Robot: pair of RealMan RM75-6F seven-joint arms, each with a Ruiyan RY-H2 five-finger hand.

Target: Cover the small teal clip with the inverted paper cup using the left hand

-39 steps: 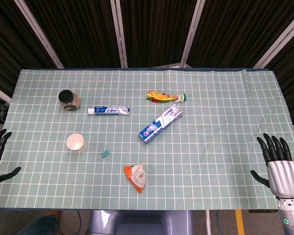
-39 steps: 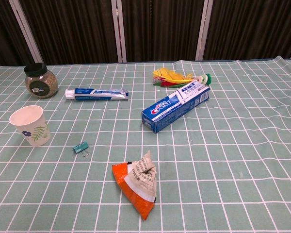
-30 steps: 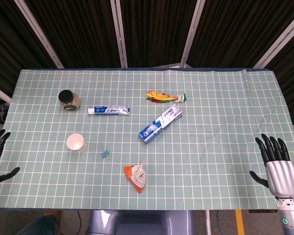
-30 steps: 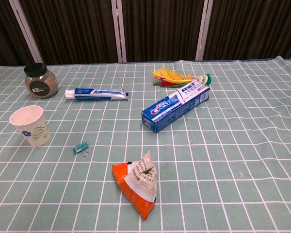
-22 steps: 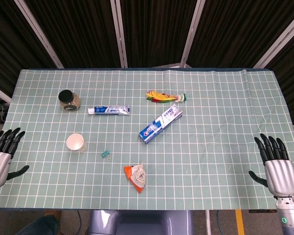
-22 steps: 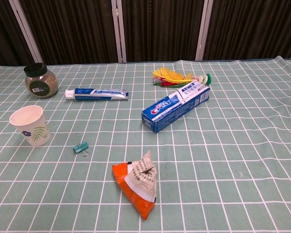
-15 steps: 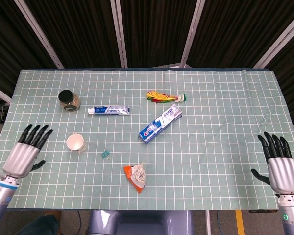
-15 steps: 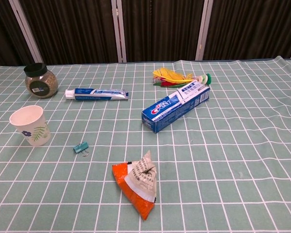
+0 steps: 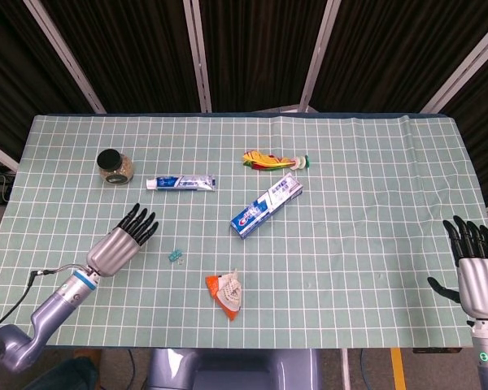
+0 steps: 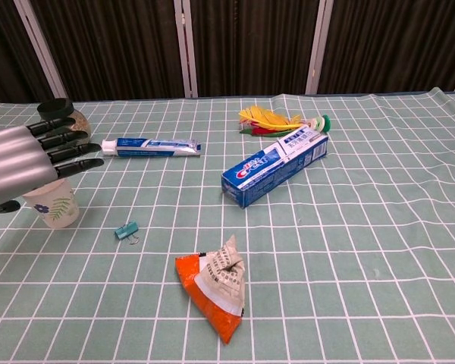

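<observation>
A white paper cup with a leaf print stands on the table at the left. Only its lower part shows in the chest view, and the head view hides it under my hand. My left hand hovers over the cup with fingers spread and holds nothing; whether it touches the cup I cannot tell. The small teal clip lies on the cloth just right of the cup. My right hand is open at the table's right edge, far from both.
A dark-lidded jar stands behind the cup. A toothpaste tube, a toothpaste box, a feathered toy and an orange snack bag lie mid-table.
My left hand has swung in from the left table edge and now sits over the cup, entering the chest view. The right hand drifted slightly outward. The objects have not moved.
</observation>
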